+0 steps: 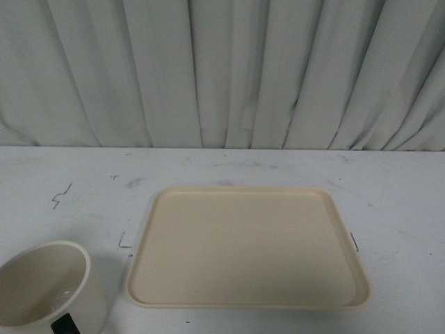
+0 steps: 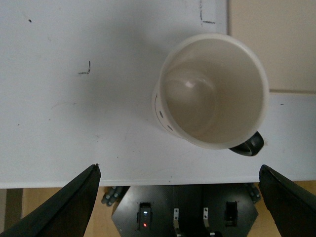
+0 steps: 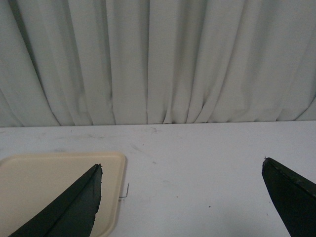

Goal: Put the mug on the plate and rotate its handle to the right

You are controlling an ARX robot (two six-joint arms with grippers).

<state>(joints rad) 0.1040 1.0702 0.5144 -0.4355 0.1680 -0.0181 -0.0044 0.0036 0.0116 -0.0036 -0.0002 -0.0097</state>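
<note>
Mug [image 1: 45, 289] on worktop [image 1: 389, 209], lower left of front frame; plate [image 1: 247, 243] centre frame.
Left gripper [image 2: 178, 168] spread wide above mug, right gripper [image 3: 181, 163] spread too. Suggest: descend centred, pinch wall clear of handle [image 2: 248, 145].

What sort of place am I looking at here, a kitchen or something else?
Most likely a robot test bench, not a kitchen: a pale curtain hangs as a backdrop, the scuffed white table carries pen-drawn corner marks, and a mug and a plate sit on it.
</note>
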